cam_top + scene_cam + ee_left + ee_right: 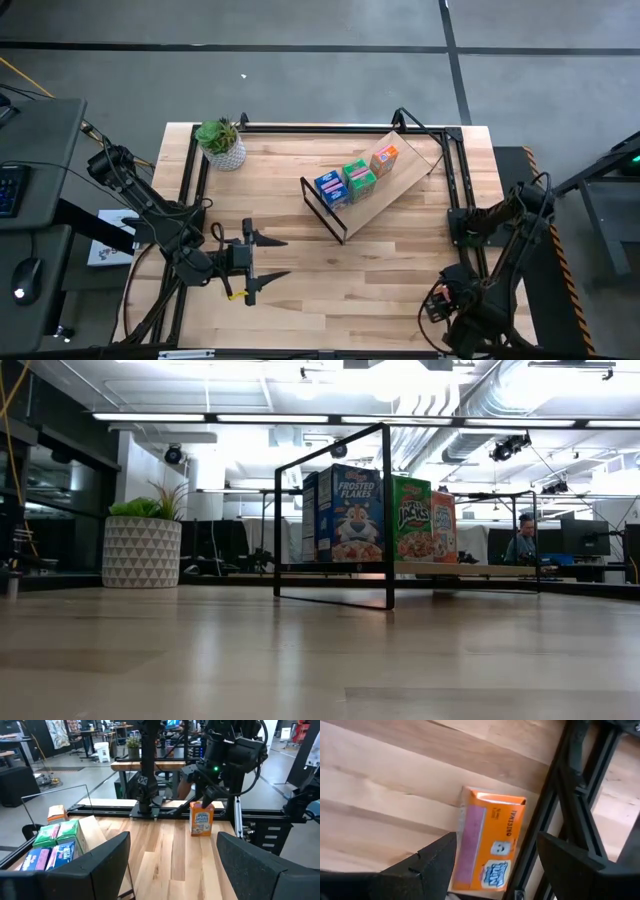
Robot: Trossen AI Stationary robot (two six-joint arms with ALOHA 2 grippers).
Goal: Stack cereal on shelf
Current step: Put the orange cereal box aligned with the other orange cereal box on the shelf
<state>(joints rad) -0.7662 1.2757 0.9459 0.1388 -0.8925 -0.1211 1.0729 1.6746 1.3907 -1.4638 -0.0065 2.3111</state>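
In the high view, the left gripper (264, 258) hung high over the near left part of the wooden table (300, 300), its two fingers spread wide and holding nothing. The right gripper (452, 298) hung over the near right corner, close to the black frame rail; its fingers could not be made out from above. The shelf (385, 193) stood angled on the far middle of the table, carrying three cereal boxes in a row: a blue box (331, 188), a green box (359, 178) and an orange box (384, 158). A potted plant (222, 143) sat at the far left corner.

In the low view, bare tabletop filled the foreground. Beyond it the shelf's black frame enclosed the blue box in front, with the green and orange ones behind it. The plant stood to the left, and a person (522, 540) sat far back in the room.

In the left wrist view, the left fingers (107, 857) stood wide apart. Across the table a fourth, orange Mini box (201, 819) stood upright under the right arm.

In the right wrist view, the right fingers (432, 860) were spread wide above that box, not touching it, just beside the rail.
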